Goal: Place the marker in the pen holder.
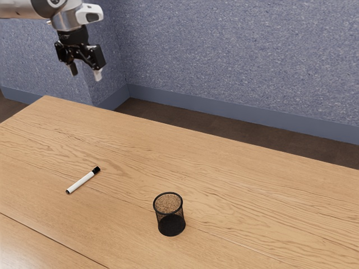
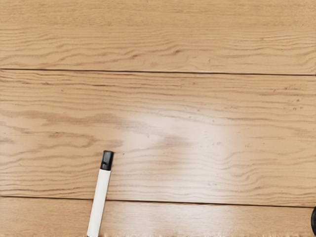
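High above the table, at the exterior view's upper left, my gripper (image 1: pixel 86 74) is open, its two fingers apart with nothing between them. Lying flat on the wood well below it is a white marker (image 1: pixel 82 181) with a black cap, the cap end pointing toward the exterior view's right. The same marker (image 2: pixel 100 197) appears in the wrist view. A round black mesh pen holder (image 1: pixel 170 214) stands upright on the table, apart from the marker and toward the exterior view's right. Part of the holder's dark rim (image 2: pixel 314 221) is at the wrist view's edge.
The wooden table (image 1: pixel 224 179) has thin dark seams between its planks. Its far edge runs along a dark floor (image 1: pixel 224 130), and a speckled blue-grey wall (image 1: pixel 235 61) rises behind.
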`<state>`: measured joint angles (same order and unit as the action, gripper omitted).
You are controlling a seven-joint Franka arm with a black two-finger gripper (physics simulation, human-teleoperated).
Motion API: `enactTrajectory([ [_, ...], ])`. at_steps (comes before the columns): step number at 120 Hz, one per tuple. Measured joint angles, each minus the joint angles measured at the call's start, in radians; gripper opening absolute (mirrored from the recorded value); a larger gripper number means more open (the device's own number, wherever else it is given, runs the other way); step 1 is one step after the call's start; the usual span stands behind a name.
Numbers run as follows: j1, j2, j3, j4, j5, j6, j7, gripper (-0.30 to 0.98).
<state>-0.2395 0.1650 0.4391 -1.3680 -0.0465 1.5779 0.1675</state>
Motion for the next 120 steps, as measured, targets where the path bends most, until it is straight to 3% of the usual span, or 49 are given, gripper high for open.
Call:
enactTrajectory([
  [25, -0.006, 0.024, -0.011, 0.016, -0.003, 0.001, 0.016, 0.66],
  [42, 0.007, 0.266, -0.010, 0.053, -0.026, 0.043, 0.013, 0.66],
  [63, 0.050, 0.397, -0.014, 0.049, -0.041, 0.083, 0.009, 0.66],
  [101, 0.114, 0.402, -0.001, -0.127, -0.035, 0.210, 0.109, 0.66],
  [120, 0.101, 0.302, 0.001, -0.333, -0.034, 0.276, 0.144, 0.66],
])
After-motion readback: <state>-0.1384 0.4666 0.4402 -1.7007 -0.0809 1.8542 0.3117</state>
